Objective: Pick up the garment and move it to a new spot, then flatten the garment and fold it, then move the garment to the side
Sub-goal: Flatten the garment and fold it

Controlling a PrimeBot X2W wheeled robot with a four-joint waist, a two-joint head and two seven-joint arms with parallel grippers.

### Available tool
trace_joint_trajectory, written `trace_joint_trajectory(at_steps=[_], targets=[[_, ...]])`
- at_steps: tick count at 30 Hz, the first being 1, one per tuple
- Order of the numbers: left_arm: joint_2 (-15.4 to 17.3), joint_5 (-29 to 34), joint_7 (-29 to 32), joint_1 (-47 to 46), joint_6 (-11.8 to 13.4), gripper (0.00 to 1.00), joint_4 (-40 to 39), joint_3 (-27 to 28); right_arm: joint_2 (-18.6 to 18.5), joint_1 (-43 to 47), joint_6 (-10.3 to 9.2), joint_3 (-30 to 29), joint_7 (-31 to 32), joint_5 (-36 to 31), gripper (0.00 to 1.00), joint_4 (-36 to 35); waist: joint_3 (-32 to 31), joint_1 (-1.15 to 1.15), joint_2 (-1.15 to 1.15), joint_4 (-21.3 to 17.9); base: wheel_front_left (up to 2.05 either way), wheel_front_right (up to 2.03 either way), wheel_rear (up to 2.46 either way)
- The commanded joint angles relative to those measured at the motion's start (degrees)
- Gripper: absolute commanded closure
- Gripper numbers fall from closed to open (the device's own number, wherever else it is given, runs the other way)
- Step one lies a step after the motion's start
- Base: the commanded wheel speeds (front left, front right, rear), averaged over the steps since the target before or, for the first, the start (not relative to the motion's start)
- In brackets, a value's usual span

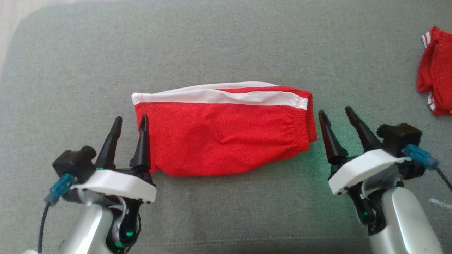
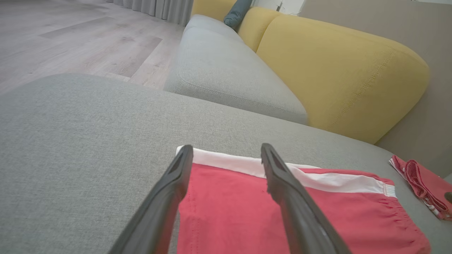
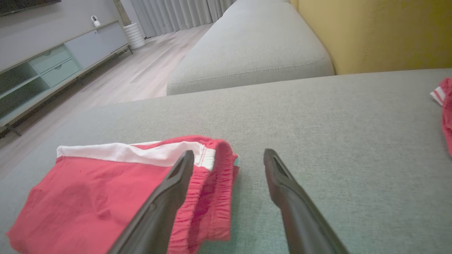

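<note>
The garment [image 1: 226,130] is a pair of red shorts with a white side stripe, folded flat on the grey cushion [image 1: 226,46]. Its elastic waistband faces right. My left gripper [image 1: 130,121] stands open at the garment's left edge, one finger over the hem, holding nothing. In the left wrist view the garment [image 2: 247,211] lies under and between the fingers [image 2: 282,183]. My right gripper [image 1: 337,114] is open just right of the waistband, apart from it. The right wrist view has the waistband [image 3: 215,176] beside the left finger.
A second red garment [image 1: 436,70] with white trim lies bunched at the cushion's far right edge. Beyond the cushion stand a yellow sofa back [image 2: 339,70] and another grey seat [image 3: 247,46]. Wooden floor [image 2: 70,38] lies past the cushion's rounded left corner.
</note>
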Motion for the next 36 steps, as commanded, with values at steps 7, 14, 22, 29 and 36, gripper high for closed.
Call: trace_joint_trajectory(at_steps=[7,14,22,29,36], targets=[[-1.0,1.3,-0.9,-0.7,0.1,0.00,-1.3,1.7,-0.8,-4.2,0.37,2.2,7.0,0.1,0.00,3.5,-1.3,0.00,0.00,2.5,0.00,0.00,0.00],[-1.7,2.3,-1.2,-0.6,-0.2,0.00,-0.5,1.8,-1.8,-8.8,0.37,1.2,11.5,0.7,0.00,11.9,-1.1,0.00,0.00,4.9,0.00,0.00,0.00],[-2.5,2.9,-1.3,-0.6,-0.5,0.00,0.2,2.3,-2.7,-12.8,0.37,0.8,16.5,4.9,0.00,20.1,-0.8,0.00,0.00,6.8,0.00,0.00,0.00],[-2.8,3.4,-1.3,-0.6,-0.7,0.00,0.2,3.2,-4.6,-16.2,0.37,2.4,19.9,9.8,1.00,22.9,-0.5,0.00,0.00,6.6,0.00,0.00,0.00],[-3.0,3.5,-1.3,-0.4,-0.9,0.00,-0.3,3.5,-9.7,-18.0,0.37,1.5,22.5,11.8,1.00,21.4,-0.2,0.00,0.00,4.9,0.00,0.00,0.00]])
